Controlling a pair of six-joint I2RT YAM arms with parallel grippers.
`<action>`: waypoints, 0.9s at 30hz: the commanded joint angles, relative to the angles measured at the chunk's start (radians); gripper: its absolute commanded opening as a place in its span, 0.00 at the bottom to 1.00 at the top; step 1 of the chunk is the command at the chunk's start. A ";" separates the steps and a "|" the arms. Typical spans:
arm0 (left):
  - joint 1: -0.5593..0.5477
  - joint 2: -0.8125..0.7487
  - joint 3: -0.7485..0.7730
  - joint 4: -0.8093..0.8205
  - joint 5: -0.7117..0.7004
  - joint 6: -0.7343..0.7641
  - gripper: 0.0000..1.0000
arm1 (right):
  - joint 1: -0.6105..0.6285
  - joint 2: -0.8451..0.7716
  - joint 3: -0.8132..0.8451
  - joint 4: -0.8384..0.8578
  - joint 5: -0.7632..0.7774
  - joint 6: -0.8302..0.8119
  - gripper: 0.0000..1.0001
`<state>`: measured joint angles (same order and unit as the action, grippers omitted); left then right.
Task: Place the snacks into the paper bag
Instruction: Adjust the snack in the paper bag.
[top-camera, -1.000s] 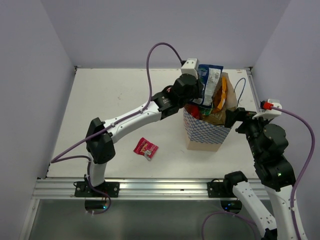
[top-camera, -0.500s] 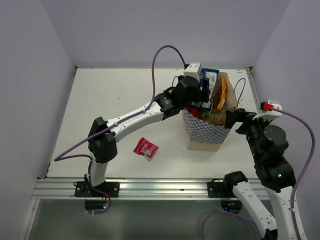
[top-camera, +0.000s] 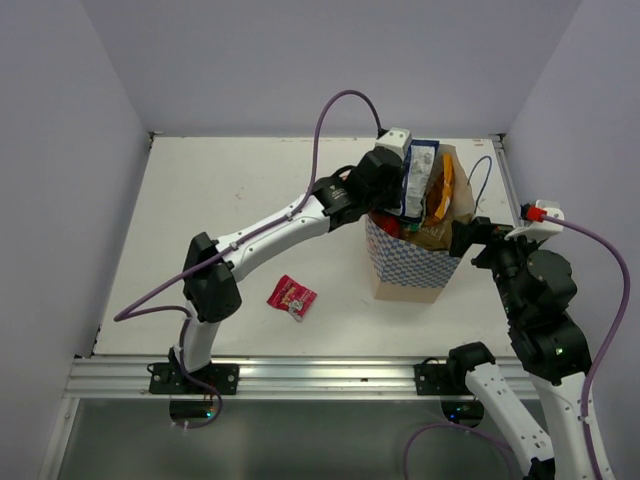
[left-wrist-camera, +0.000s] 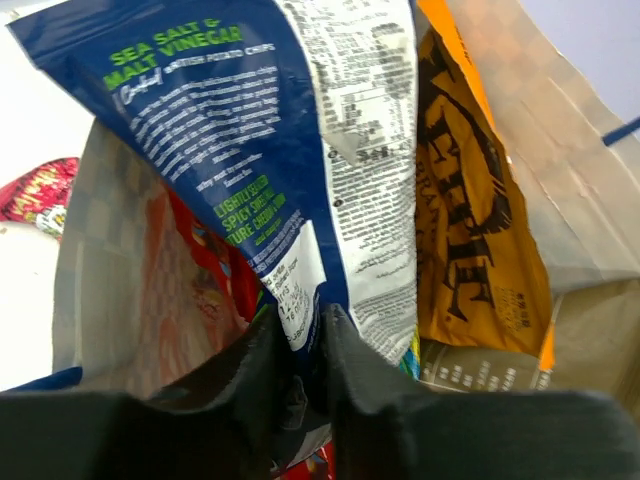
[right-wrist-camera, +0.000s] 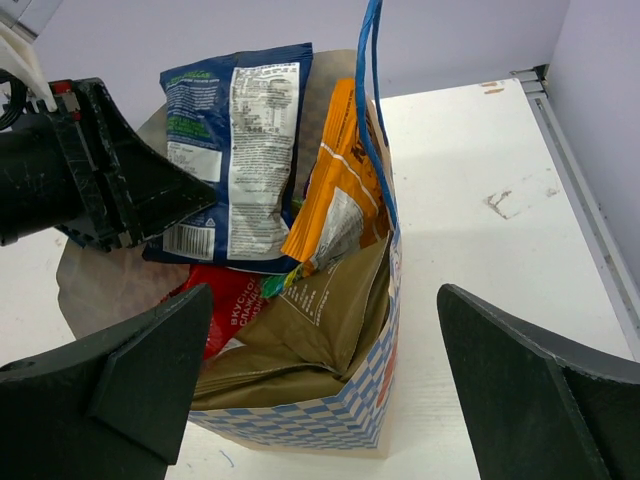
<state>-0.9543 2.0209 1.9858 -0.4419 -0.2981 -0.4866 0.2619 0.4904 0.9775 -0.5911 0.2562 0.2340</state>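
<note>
1. Grip first: my left claw (left-wrist-camera: 305, 330) is pinched shut on the left side edge of the dark blue sea salt and vinegar chip packet (left-wrist-camera: 250, 150). The packet stands upright in my fingers over the mouth of the paper bag (top-camera: 405, 265).
2. Change over the last second: my left arm has dropped and a little nearer. The packet was already over the opening, leaning right, and has moved lower into the bag, now more upright.
3. Meaning for the task: I judge this snack is in the last part of its placing. It is lined up over the bag but not released, and most of its length sticks out above the rim.
4. Bag contents: the orange packet stands on end against the far side, a red packet (right-wrist-camera: 235, 310) lies low on the left, and a brown one (right-wrist-camera: 310, 330) slumps across the front. The bag looks crowded, so the blue packet may ride high or tip out once I let go.
5. My right claw (right-wrist-camera: 325, 295) has not moved. It is spread wide and empty, just beside the bag's right side.
6. Left to do: one small red packet (top-camera: 291, 296) lies on the table (top-camera: 230, 200), well apart from the bag.
</note>
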 joint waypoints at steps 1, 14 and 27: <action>0.002 -0.019 0.065 -0.087 0.115 0.022 0.25 | 0.003 0.007 0.012 0.014 0.018 -0.013 0.98; 0.028 -0.005 0.226 -0.241 0.211 -0.023 0.08 | 0.003 0.008 0.023 0.010 0.018 -0.015 0.98; 0.063 0.088 0.144 -0.158 0.292 -0.104 0.31 | 0.003 -0.009 0.026 -0.007 0.021 -0.015 0.99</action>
<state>-0.8852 2.1078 2.1563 -0.6376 -0.0536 -0.5625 0.2619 0.4900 0.9775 -0.5941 0.2703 0.2333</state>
